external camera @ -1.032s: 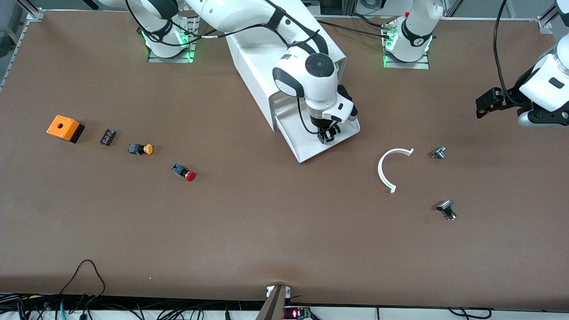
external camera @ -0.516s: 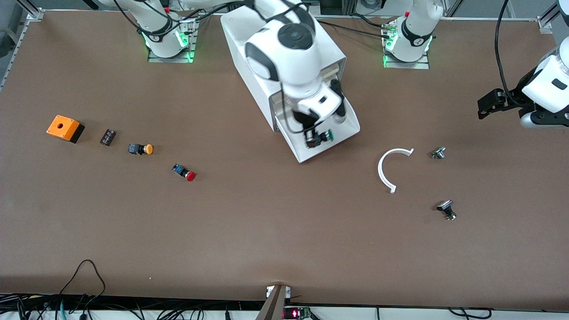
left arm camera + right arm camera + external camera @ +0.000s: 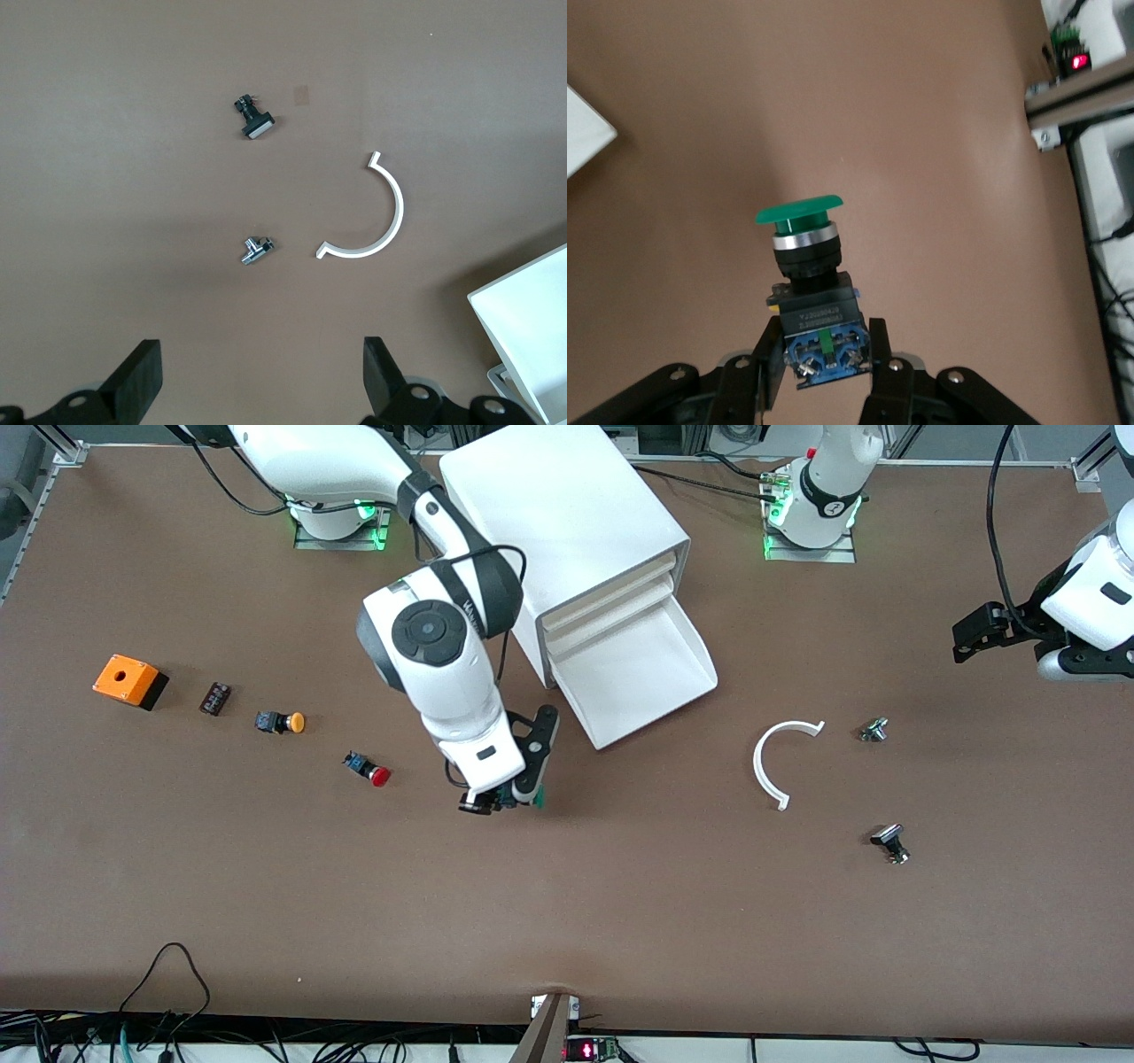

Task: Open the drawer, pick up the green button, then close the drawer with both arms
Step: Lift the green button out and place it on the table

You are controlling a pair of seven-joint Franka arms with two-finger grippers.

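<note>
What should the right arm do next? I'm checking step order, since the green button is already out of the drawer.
Probably lower and release: the right gripper is shut on the button over bare table, while the drawer stands open and the left gripper waits open.

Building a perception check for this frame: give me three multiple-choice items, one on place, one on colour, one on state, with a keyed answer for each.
1. What is the right gripper over?
A. the open drawer
B. bare table nearer the front camera than the cabinet
C. the white curved piece

2. What colour is the cap of the button in the right gripper?
A. red
B. orange
C. green

3. How is the bottom drawer?
A. pulled out and empty
B. shut
C. pulled out with a button inside

Answers:
1 B, the front view shows brown table under it.
2 C, the right wrist view shows a green cap above closed jaws.
3 A, its white floor lies bare.
</note>
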